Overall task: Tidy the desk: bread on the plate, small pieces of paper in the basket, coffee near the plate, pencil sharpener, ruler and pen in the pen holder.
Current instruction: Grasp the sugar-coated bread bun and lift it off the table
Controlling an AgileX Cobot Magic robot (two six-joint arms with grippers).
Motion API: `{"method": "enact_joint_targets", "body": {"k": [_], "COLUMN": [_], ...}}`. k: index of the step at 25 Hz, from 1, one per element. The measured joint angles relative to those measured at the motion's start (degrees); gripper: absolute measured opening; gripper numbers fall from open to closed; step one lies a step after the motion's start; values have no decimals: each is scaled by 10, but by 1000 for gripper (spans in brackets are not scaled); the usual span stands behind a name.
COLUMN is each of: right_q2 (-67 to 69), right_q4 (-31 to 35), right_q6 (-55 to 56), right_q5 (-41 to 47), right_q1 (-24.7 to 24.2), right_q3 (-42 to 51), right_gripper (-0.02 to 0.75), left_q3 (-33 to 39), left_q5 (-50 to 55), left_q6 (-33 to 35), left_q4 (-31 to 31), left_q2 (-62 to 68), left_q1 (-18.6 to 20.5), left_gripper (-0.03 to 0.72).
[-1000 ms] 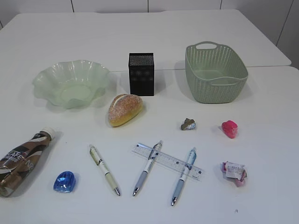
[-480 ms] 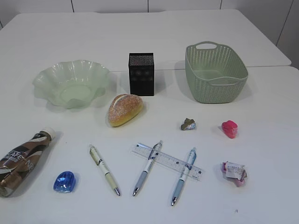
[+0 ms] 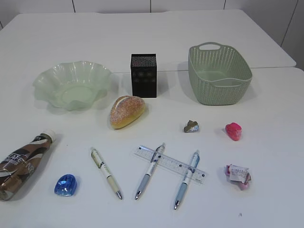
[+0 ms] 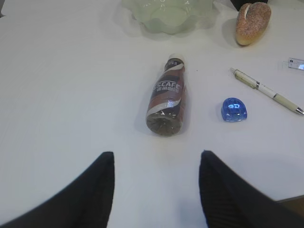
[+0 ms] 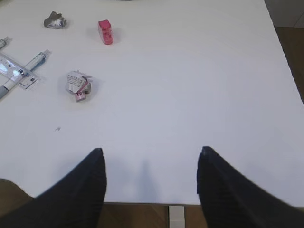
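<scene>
Worktop: white, carrying every item listed below.
Basket: green, sitting at the back right, holding nothing that is showing.
Plate: pale green with a wavy rim, sitting at the back left.
Coffee bottle: lying on its side at the front left, cap pointing toward the plate, well apart from it.
Bread: resting on the worktop between plate and pen holder, just in front of both.
Pen holder: black box, standing upright at the back centre.
Ruler: clear, lying slantwise over two blue pens.
Third pen: pale green, lying alone to the left of them.
Paper pieces: one grey-brown, one pink, one pink-and-white, all lying on the right half.
Pencil sharpener: blue, sitting beside the bottle's base.
Left pincer: hovering above the worktop near the bottle, fingers spread apart, gripping nothing.
Right pincer: hovering at the front right edge, fingers spread apart, gripping nothing.
</scene>
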Motion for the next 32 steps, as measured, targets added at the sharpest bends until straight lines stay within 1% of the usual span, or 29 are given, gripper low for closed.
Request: {"method": "enact_joint_targets", "body": {"k": [16, 24, 29, 32], "right_q2": [0, 0, 0, 0], "right_q4": [0, 0, 0, 0], "right_q6": [0, 0, 0, 34], "right_q5": [0, 0, 0, 0], "right_q1": [0, 0, 0, 0], "right_q3": [0, 0, 0, 0], "right_gripper": [478, 478, 478, 478], "left_q3": [0, 0, 0, 0], "left_q5": [0, 0, 0, 0], "left_q6": [0, 0, 0, 0], "left_q4": [0, -29, -29, -29], "left_q2": [0, 0, 0, 0], "left_q1": [0, 0, 0, 0], "left_gripper": [400, 400, 400, 401]}}
